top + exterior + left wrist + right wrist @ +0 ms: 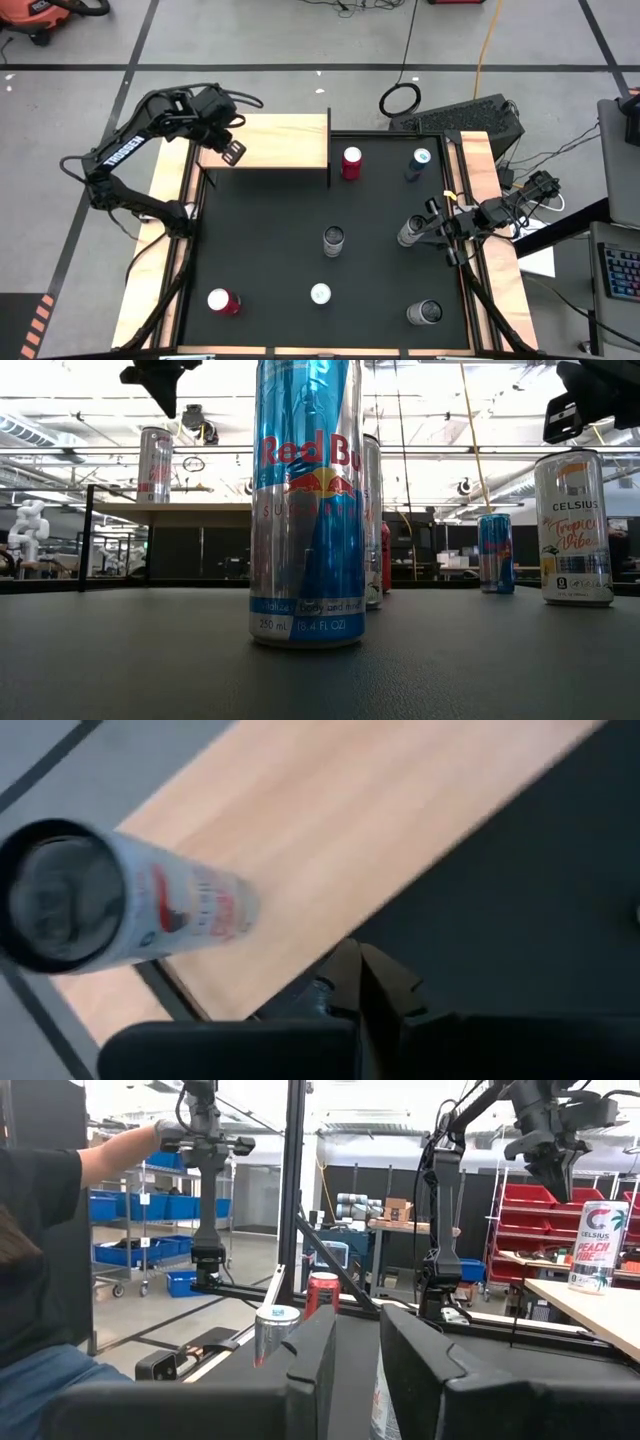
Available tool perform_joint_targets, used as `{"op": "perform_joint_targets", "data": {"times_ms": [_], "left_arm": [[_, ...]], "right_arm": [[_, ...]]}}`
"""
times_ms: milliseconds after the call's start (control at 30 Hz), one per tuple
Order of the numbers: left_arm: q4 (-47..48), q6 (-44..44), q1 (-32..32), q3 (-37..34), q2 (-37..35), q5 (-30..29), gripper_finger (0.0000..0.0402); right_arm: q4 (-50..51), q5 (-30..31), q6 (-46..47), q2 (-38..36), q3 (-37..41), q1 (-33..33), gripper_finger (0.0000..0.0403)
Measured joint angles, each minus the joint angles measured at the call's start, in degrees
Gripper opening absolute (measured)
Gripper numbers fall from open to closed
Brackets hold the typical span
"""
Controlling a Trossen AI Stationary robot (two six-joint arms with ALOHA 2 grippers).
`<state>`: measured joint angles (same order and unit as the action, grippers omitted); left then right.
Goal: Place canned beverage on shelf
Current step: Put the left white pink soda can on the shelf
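Hovering over the shelf [285, 140] at the far left corner of the black table [260, 260], with the left gripper [232, 152] clenched tight, fingers [362, 970] pressed together and grasping nothing. Parked upright on that light wooden top, toward its outer end: the white Celsius can [150, 905], clear of the left gripper and below it (from table height, a plain gap of air between can top and fingertips). Down on the mat, standing well apart from one another: a red can [351, 162] just beside the shelf's inner end, a blue can [418, 165] farther right along the same far side, a silver can [333, 240] near the middle, a tall Red Bull can [305, 510] toward the near edge, another red can [222, 301] at the near left and a dark-topped can [425, 313] at the near right. Waiting at the table's right edge: the right gripper [422, 230], close by a Tropical Vibe can [573, 525] that stands upright on the mat. Cannot tell whether clasping that can or free of it.
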<state>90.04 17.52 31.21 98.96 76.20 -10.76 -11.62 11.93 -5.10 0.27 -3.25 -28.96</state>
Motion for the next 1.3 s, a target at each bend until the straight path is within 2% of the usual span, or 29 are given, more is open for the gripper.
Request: {"op": "perform_joint_targets", "data": {"times_ms": [233, 667, 1100, 1300], "left_arm": [[0.0, 4.5, 2.7, 0.0, 0.0, -2.4, 0.0001], [0.0, 4.6, 8.2, -0.1, 0.0, -4.4, 0.0001], [0.0, 0.0, 11.7, -7.8, 0.1, -5.0, 0.0001], [0.0, -1.5, 12.0, -8.0, 0.1, -10.6, 0.0001]], "right_arm": [[-0.1, 0.0, 0.0, 0.0, 0.0, 0.0, 0.0068], [-0.1, 0.0, 0.0, 0.0, 0.0, 0.0, 0.0068], [-0.1, 0.0, 0.0, 0.0, 0.0, 0.0, 0.0068], [-0.2, 0.0, 0.0, 0.0, 0.0, 0.0, 0.0068]]}}
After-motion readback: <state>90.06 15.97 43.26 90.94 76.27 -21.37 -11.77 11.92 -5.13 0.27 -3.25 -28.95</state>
